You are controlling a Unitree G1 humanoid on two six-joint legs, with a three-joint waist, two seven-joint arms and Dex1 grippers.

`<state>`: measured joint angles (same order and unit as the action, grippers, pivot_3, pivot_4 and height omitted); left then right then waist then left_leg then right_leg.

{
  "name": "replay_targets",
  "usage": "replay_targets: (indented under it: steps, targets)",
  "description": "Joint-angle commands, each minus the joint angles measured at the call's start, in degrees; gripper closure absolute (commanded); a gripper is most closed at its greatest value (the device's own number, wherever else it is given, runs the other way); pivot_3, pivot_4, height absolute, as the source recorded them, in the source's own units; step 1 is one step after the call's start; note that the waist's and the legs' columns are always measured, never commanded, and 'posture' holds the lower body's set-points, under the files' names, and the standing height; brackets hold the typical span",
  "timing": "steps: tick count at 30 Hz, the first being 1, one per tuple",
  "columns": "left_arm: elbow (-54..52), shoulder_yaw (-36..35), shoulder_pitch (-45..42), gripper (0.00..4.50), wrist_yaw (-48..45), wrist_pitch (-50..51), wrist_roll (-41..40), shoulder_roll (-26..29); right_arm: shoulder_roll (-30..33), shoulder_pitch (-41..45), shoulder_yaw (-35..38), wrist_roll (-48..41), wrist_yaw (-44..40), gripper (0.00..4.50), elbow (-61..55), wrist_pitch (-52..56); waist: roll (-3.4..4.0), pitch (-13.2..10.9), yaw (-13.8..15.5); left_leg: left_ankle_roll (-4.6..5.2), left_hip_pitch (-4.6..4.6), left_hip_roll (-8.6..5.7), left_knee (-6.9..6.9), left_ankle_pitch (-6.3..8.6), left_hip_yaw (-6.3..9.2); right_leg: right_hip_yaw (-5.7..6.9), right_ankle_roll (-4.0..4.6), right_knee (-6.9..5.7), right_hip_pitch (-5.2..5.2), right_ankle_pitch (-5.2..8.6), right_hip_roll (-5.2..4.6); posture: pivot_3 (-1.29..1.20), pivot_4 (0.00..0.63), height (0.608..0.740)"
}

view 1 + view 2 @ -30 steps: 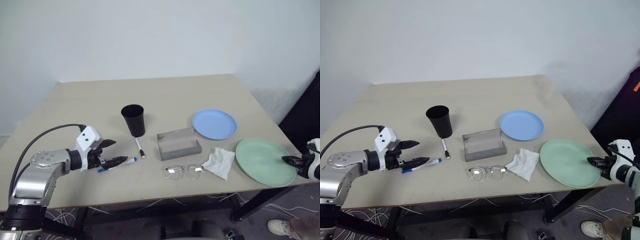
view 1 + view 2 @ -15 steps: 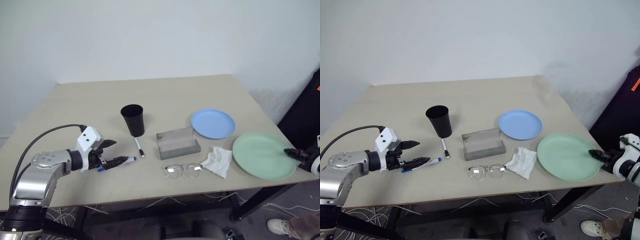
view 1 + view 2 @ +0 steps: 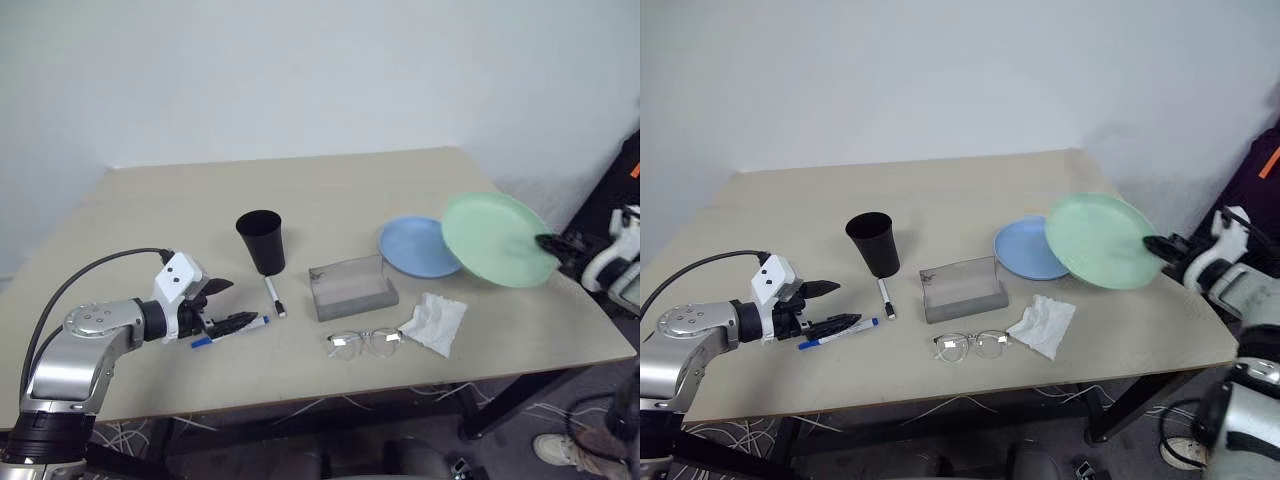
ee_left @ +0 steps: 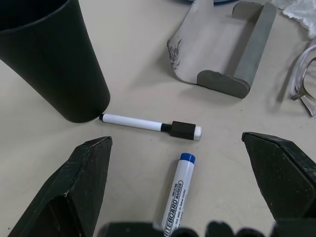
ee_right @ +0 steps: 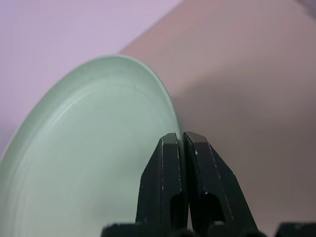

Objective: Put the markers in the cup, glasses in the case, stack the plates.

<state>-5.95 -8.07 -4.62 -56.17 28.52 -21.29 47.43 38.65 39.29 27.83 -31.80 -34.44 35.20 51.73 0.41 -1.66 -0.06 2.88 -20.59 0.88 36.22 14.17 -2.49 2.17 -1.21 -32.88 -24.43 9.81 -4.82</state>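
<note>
Since a second ago your green plate (image 3: pixel 497 240) has come up off the table's right edge and now hangs tilted over the right side of the blue plate (image 3: pixel 418 246), pinched at its rim by the right gripper (image 3: pixel 549 243). Nothing else has budged.

From the head camera, nothing's finished yet: plates aren't stacked, both markers lie on the table (image 3: pixel 330 190), the glasses (image 3: pixel 366 342) sit in front of the open case (image 3: pixel 352 288), beside a crumpled tissue (image 3: pixel 434 322). Count: two plates, two markers, one cup (image 3: pixel 261 241), one case, one pair of glasses.

Left wrist view: your left gripper (image 4: pixel 183 190) is spread wide, empty, hovering around the blue-capped marker (image 4: pixel 178 189). The black-capped marker (image 4: pixel 150 126) lies just past it, one end touching the cup's base.

Right wrist view: the fingers (image 5: pixel 163 183) are clamped tight on the green plate's rim.
</note>
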Motion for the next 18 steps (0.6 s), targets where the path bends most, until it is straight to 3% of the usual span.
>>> replay_targets:
  steps: [1,9,18]
  targets:
    - [-0.8,-1.1,-1.3,0.00,0.1,-0.4,-0.7,0.2,-5.0,7.7,-2.8,1.7,8.7,4.47,-4.3,-0.7,0.00,0.0,0.0,0.00,0.00,0.01,0.00,0.00,0.00,0.00,0.10,-0.02,-0.01,-0.07,0.00,0.00,0.000,0.731]
    - [-1.3,-1.5,-1.5,0.00,0.9,-0.1,-0.7,0.1,-13.0,16.8,-10.0,12.6,20.3,4.47,10.5,-14.4,-0.06,0.1,0.3,0.00,-0.15,-0.01,-0.18,0.00,0.06,-0.16,0.46,-0.03,0.12,-0.78,-0.01,0.00,0.000,0.731]
    - [-3.0,-3.1,0.8,0.00,2.0,0.6,-1.3,0.4,-14.0,19.7,-10.1,16.1,25.2,4.47,24.4,-24.6,-0.06,0.0,-0.7,0.31,-0.28,-0.46,-0.36,0.00,0.15,-0.76,0.25,0.02,0.17,-0.91,0.18,0.00,0.000,0.731]
